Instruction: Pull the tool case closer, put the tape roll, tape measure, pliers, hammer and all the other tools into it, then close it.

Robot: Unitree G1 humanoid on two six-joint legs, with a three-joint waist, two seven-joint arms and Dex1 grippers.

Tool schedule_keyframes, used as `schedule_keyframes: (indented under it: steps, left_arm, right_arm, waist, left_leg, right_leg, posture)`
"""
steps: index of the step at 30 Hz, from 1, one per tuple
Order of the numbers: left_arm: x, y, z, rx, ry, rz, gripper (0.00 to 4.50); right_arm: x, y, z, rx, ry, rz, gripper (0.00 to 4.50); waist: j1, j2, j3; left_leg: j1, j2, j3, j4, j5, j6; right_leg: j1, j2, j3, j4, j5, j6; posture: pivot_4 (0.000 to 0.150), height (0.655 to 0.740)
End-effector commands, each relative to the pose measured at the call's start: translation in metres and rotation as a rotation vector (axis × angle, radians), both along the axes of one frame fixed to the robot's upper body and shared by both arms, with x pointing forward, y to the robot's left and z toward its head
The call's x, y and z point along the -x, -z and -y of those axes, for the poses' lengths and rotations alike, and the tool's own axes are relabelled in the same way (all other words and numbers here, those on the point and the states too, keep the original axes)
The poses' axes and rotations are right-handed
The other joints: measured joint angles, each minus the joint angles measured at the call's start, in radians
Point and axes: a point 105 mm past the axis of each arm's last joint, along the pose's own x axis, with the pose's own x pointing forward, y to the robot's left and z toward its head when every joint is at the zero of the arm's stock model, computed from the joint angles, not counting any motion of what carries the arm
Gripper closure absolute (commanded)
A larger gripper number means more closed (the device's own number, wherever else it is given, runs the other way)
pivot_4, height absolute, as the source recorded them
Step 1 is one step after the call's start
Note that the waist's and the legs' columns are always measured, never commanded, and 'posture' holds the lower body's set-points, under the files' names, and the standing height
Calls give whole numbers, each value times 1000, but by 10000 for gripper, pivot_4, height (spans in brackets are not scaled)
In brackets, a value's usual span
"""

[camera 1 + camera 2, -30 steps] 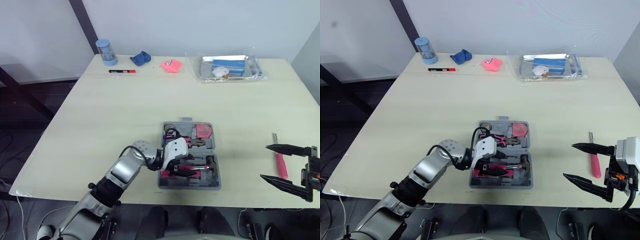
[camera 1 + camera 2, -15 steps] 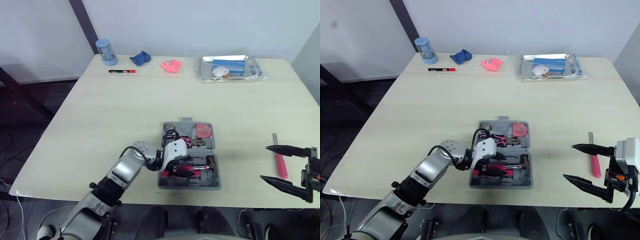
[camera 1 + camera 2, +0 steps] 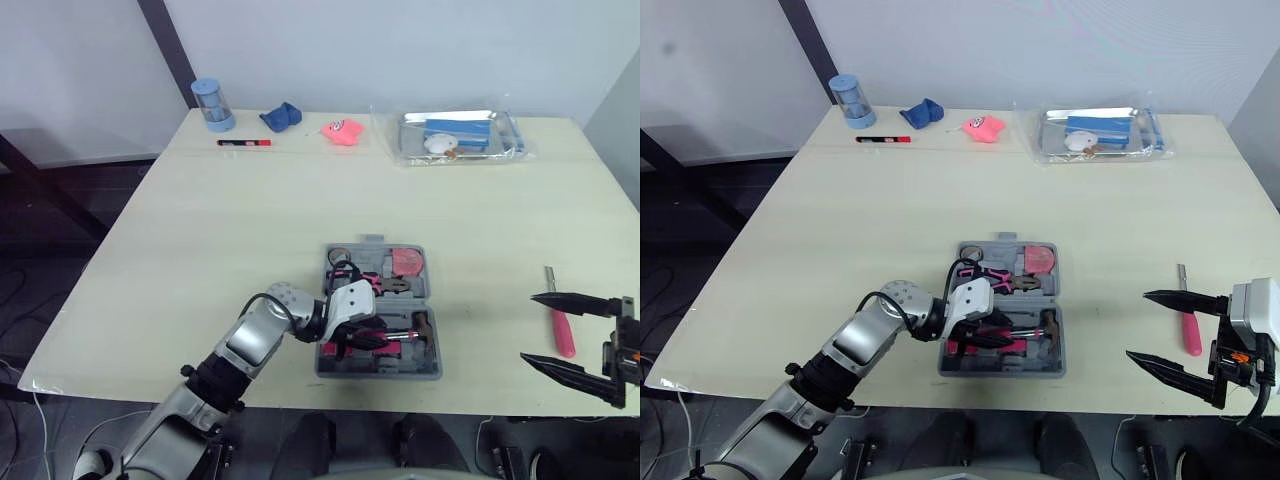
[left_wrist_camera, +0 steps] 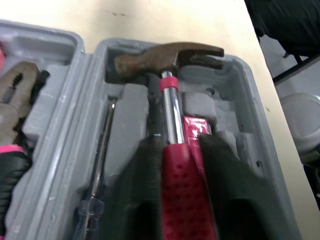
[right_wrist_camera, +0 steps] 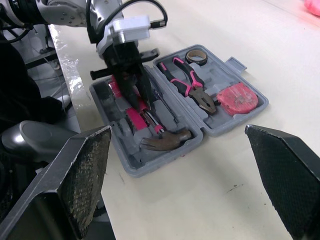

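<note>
Left gripper, jaws clamped on hammer by its red handle, in near half of tool case, head twd case's right end. Right gripper, jaws wide, well right of case. Pink screwdriver lies near it, lengthwise front-to-back, so right arm's nearer.

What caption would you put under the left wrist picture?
Left gripper holds the hammer by its red handle, head resting in the open grey tool case.

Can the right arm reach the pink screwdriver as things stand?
Likely yes. The screwdriver lies on bare table right by the open right tool, nothing between them. The tool points toward the case, so it would need turning.
</note>
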Motion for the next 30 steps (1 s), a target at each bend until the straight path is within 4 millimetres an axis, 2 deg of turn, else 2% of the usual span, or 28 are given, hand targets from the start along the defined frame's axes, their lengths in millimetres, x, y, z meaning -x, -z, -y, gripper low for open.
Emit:
schedule_keyframes:
  steps: [1,15,19,30]
  left_arm:
    - [1,8,-3,-59,27,17,44370]
    - [-7,4,-7,-71,49,66,44370]
    - [-3,-3,-3,4,40,19,44370]
    - [-3,50,-28,-235,-9,-23,44370]
  right_arm:
    - [2,-9,-1,4,-6,50,0]
    - [0,-8,-2,2,-2,55,0]
    - [0,-7,-3,-1,0,57,0]
    - [-1,-7,-4,-4,-2,52,0]
  waist:
    - [0,0,0]
    - [-2,0,0]
    - [-2,0,0]
    - [-1,2,-2]
  left_leg:
    - [0,0,0,0,0,0]
    - [0,0,0,0,0,0]
    - [0,0,0,0,0,0]
    - [3,0,0,0,0,1]
  right_leg:
    - [0,0,0,0,0,0]
    - [0,0,0,0,0,0]
    - [0,0,0,0,0,0]
    - [3,0,0,0,0,0]
  posture:
    - [1500,7400]
    - [1500,7400]
    - [1500,7400]
    - [1500,7400]
